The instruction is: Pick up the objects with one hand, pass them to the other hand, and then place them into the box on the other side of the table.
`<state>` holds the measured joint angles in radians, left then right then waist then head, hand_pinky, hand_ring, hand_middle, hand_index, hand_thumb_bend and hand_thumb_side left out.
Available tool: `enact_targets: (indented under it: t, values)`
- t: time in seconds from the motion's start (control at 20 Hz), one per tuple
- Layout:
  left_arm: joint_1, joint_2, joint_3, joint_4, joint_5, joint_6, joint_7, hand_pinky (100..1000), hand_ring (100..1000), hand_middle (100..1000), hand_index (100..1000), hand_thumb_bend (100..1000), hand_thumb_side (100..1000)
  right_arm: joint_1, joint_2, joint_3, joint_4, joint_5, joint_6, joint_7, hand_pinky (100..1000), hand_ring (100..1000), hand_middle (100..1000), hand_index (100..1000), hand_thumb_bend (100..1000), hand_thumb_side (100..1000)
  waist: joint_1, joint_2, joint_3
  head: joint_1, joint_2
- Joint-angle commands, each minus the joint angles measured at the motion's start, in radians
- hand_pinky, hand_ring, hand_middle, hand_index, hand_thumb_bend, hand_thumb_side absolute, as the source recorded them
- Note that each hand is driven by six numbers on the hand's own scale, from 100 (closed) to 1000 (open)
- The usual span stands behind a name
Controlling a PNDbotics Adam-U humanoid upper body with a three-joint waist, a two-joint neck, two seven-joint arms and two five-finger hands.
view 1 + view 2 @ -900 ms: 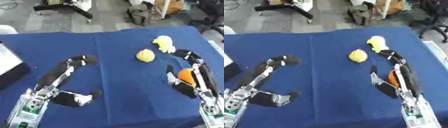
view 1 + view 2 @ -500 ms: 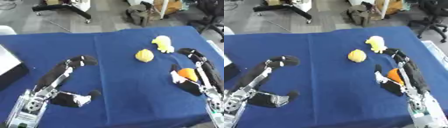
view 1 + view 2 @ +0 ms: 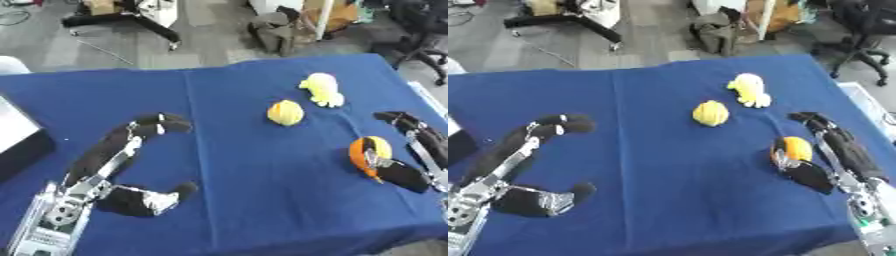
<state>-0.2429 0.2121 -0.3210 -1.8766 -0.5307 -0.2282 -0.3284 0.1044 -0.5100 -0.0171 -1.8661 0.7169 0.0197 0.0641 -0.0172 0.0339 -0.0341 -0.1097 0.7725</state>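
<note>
- The right hand (image 3: 824, 160) is open beside an orange ball (image 3: 794, 148), near the right edge of the blue table (image 3: 667, 200).
- The left hand (image 3: 114, 170) is resting open, holding nothing.
- A yellow ball (image 3: 285, 112) and a pale yellow toy (image 3: 322, 89) are lying mid-table.
- A box (image 3: 17, 142) is showing at the left edge.
- No writing is legible.

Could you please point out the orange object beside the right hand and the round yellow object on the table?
orange object (image 3: 796, 148), right eye view, its upper face.
round yellow object (image 3: 285, 112), left eye view, its middle.
</note>
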Motion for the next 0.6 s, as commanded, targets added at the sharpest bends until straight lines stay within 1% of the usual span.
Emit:
enact_targets:
  t: [0.05,0.3,0.6]
  values:
    - [-0.007,0.009,0.009,-0.008,0.006,0.001,0.002,903,902,784,856,421,525,-0.014,-0.053,-0.006,0.041,-0.032,0.006,0.015,802,868,851,913,100,769,0.0,-0.009,0.002,-0.003,-0.003]
    - [-0.008,0.01,0.009,-0.01,0.008,0.001,0.002,903,902,783,856,419,527,-0.03,-0.07,0.0,0.115,-0.052,0.009,0.034,801,868,845,916,100,796,-0.001,-0.009,0.005,-0.005,-0.003]
    - [-0.008,0.01,0.009,-0.009,0.01,0.002,0.0,903,902,783,856,417,531,-0.046,-0.07,0.003,0.195,-0.07,0.012,0.049,798,866,840,915,100,775,-0.002,-0.009,0.008,-0.005,-0.003]
